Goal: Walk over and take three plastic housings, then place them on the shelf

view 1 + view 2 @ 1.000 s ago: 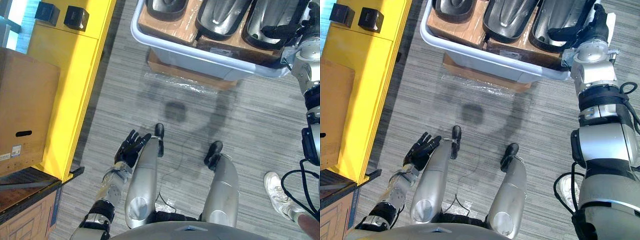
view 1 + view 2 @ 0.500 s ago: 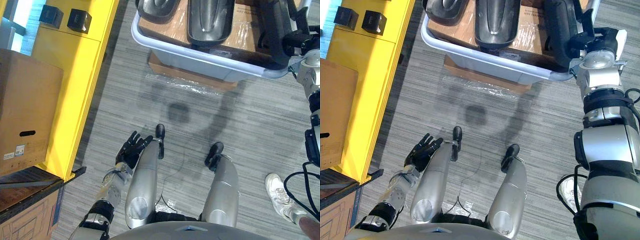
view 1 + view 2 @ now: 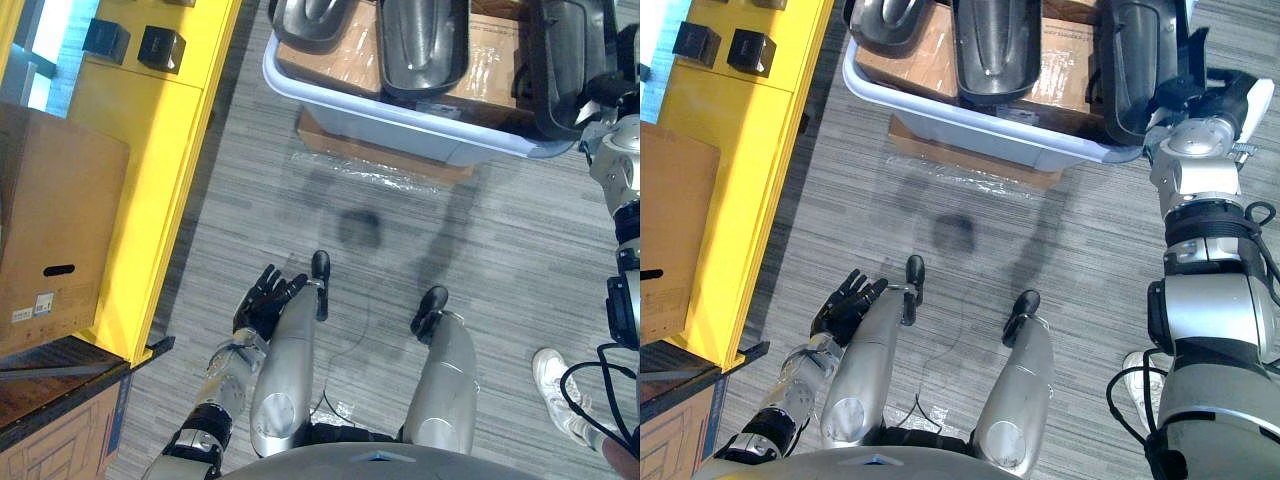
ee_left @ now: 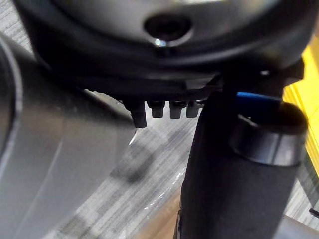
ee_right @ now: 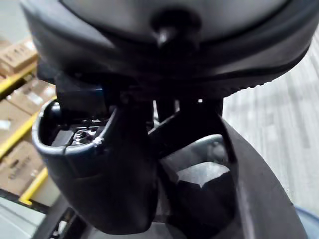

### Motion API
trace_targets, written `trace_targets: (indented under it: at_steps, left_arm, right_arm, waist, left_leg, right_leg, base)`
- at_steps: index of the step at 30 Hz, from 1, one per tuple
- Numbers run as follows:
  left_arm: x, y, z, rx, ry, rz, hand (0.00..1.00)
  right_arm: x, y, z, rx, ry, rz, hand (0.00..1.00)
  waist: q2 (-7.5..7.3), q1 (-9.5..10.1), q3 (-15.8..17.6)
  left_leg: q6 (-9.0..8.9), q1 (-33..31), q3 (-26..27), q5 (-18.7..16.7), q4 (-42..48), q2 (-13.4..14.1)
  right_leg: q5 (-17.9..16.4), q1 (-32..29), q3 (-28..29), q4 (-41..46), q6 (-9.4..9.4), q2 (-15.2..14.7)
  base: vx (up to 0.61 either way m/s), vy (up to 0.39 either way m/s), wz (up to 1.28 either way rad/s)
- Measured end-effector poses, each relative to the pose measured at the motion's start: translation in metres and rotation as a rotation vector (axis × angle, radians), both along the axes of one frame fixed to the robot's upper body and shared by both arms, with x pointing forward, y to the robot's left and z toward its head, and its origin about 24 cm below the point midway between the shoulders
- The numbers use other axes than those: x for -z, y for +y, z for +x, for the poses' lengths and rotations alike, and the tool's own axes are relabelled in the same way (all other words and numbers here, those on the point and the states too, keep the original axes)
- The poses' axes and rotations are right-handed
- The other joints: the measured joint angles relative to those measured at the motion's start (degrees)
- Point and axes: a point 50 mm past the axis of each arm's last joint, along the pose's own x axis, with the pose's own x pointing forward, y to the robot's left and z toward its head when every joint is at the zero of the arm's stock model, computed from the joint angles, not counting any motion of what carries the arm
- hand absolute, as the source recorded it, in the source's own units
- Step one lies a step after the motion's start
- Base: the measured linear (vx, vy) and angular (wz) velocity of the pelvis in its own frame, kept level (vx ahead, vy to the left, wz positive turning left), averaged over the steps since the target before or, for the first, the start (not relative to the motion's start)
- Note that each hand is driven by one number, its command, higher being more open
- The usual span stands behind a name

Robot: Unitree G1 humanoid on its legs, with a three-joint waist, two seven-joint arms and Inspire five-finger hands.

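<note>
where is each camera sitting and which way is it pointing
Left eye view: on the head, facing down at the grey striped floor, yellow shelf and pale grey plastic tub of dark plastic housings; left hand open, low.
Right eye view: beside it, same aim; right hand curled on the rightmost housing.
Left wrist view: along the left hand toward floor and shelf.
Right wrist view: along the right hand onto that housing.
Shared: both eye views hold tub, shelf, both arms.
</note>
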Motion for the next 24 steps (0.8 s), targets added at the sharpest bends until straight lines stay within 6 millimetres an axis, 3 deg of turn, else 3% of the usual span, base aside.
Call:
trace_targets:
  at_steps: [5,8,12,16,19,21,24]
  left_arm:
    - [-0.001,0.002,-0.007,-0.079,0.018,-0.001,1.0]
    - [-0.024,-0.002,0.0,-0.15,-0.08,-0.011,1.0]
    - [-0.084,0.011,0.015,-0.317,-0.318,-0.022,1.0]
    - [-0.135,0.03,0.005,-0.421,-0.543,0.05,1.0]
    - [-0.154,0.027,-0.002,-0.376,-0.637,0.033,1.0]
    - [-0.159,0.018,0.0,-0.294,-0.664,0.016,1.0]
    - [-0.153,-0.017,0.004,-0.037,-0.608,-0.048,1.0]
  right_arm:
    - [-0.015,0.008,-0.017,0.005,-0.229,-0.09,0.0]
    - [-0.01,0.017,-0.028,-0.008,-0.327,-0.151,0.0]
    - [0.026,0.028,-0.043,-0.027,-0.347,-0.187,0.0]
    - [0.091,0.036,-0.063,0.022,-0.226,-0.165,0.0]
    - [0.115,0.047,-0.074,0.034,-0.201,-0.164,0.0]
    - [0.117,0.051,-0.075,0.024,-0.204,-0.188,0.0]
    - [0.116,0.066,-0.071,-0.033,-0.219,-0.255,0.0]
  waist:
    - [-0.21,-1.04,0.01]
    - [-1.27,-1.34,-0.18]
    - [-3.67,-2.79,-0.72]
    - [-6.28,-2.79,-8.1]
    - [-6.65,-2.77,-12.26]
    - [-6.61,-2.69,-13.03]
    - [-6.43,-2.8,-15.75]
  left_leg:
    - [-0.48,5.76,0.22,0.52,-3.3,0.03]
    - [-1.04,10.91,-0.16,2.01,-7.92,-0.18]
    - [-2.37,18.95,-3.14,5.25,-15.95,0.22]
    - [-2.65,25.14,-3.82,7.16,-24.25,0.81]
    - [-2.57,28.06,-3.42,7.21,-26.97,0.36]
    - [-2.47,29.73,-3.15,7.28,-28.09,0.17]
    - [-2.35,32.32,-2.1,7.74,-30.65,-0.04]
  right_leg:
    - [0.01,5.33,-0.51,-2.28,-0.01,0.3]
    - [0.14,10.09,-1.95,-4.98,-0.12,0.54]
    - [1.46,19.7,-6.63,-11.97,-0.47,2.74]
    - [4.67,27.77,-9.92,-23.19,0.15,5.59]
    - [6.78,31.97,-10.61,-29.18,0.77,6.33]
    - [7.52,33.84,-10.76,-31.1,0.83,6.49]
    - [8.38,35.59,-10.42,-33.09,1.22,6.53]
  base:
    - [0.01,-0.012,0.0]
    - [0.04,-0.045,0.09]
    - [0.1,-0.066,0.28]
    - [0.16,-0.038,0.12]
    - [0.14,0.005,0.0]
    - [0.12,0.003,-0.05]
    - [0.07,0.003,-0.13]
